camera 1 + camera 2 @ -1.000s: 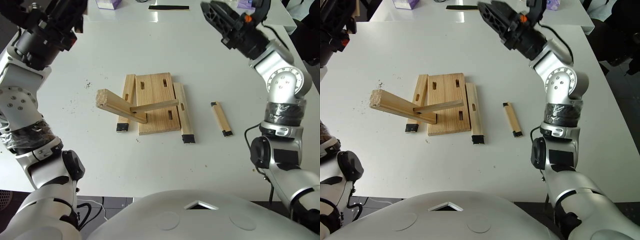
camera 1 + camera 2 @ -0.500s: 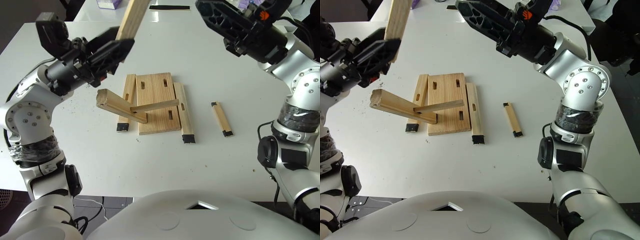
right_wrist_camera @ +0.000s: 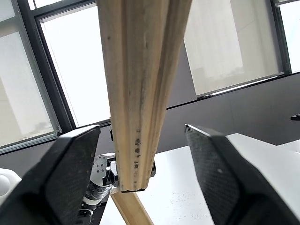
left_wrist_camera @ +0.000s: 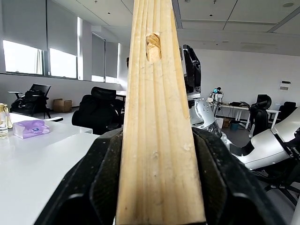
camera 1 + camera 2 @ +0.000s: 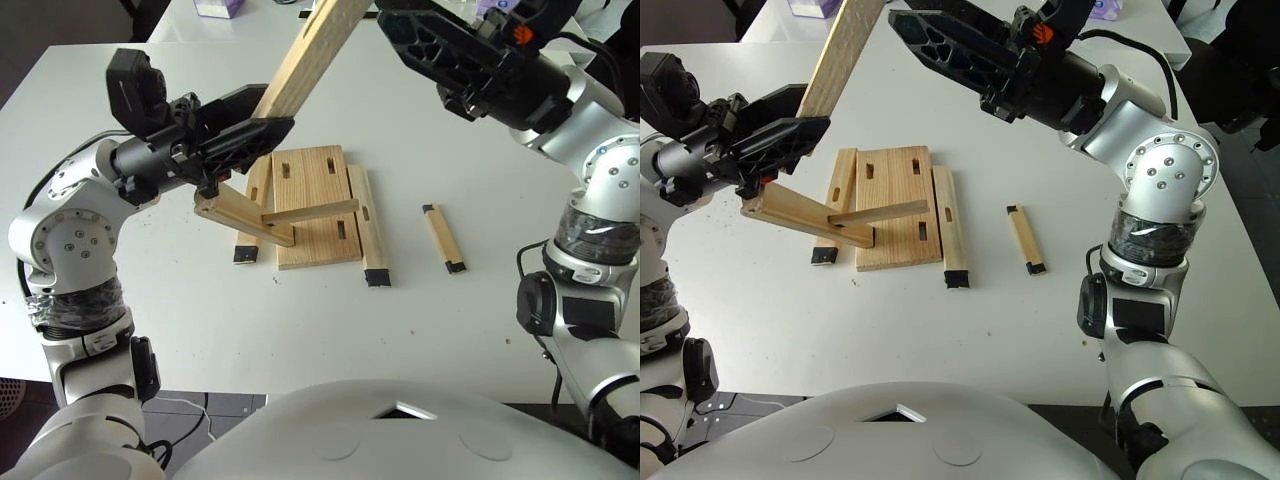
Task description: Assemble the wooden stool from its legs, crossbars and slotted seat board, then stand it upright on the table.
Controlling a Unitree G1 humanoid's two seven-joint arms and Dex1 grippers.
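Left gripper [image 5: 268,116] swung inward, pinching one leg [image 5: 315,45], right gripper [image 5: 395,22] spread around it, one seat board [image 5: 312,242] below

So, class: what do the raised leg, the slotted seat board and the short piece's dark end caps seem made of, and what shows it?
Raised leg: pale, bare-looking wood; straight grain lines and a knot-like mark show. Slotted seat board: similar light wood, matt, grain visible. End caps: black and plain, perhaps rubber or plastic; the look leaves it open.

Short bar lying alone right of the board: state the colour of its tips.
Black, on the pale wood short bar; clearest in the left eye view.
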